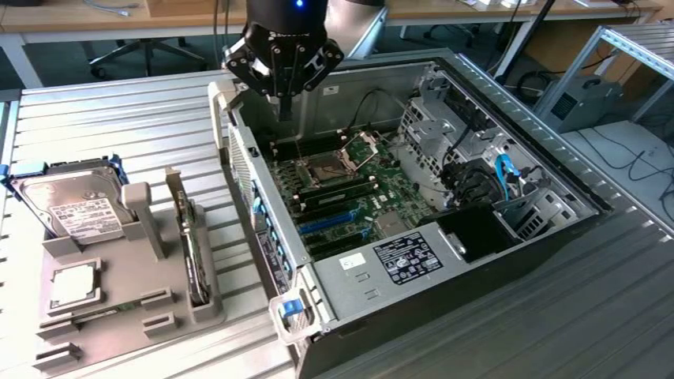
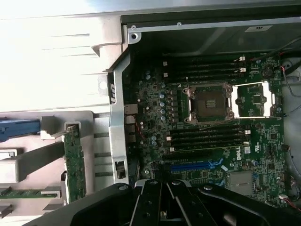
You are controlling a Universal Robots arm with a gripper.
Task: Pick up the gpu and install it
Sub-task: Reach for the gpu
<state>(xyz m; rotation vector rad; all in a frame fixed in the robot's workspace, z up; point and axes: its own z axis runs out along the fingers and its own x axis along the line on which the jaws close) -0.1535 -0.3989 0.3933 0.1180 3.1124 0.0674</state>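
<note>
Gripper [image 1: 283, 114]: fingers together, empty, over open case [image 1: 245, 162].
gpu [image 1: 189, 241]: on edge in stand [image 1: 137, 320], exterior view's left; likely light, stiff, fragile; grip top edge.

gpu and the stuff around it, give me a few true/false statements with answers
1. The gpu stands on edge in the grey holder. True.
2. The gripper holds the gpu. False: it hangs over the open case, apart from the gpu.
3. The cpu socket on the motherboard has its cover flipped open. True.
4. The hard drive lies inside the case. False: it sits in the holder, at the exterior view's left.
</note>
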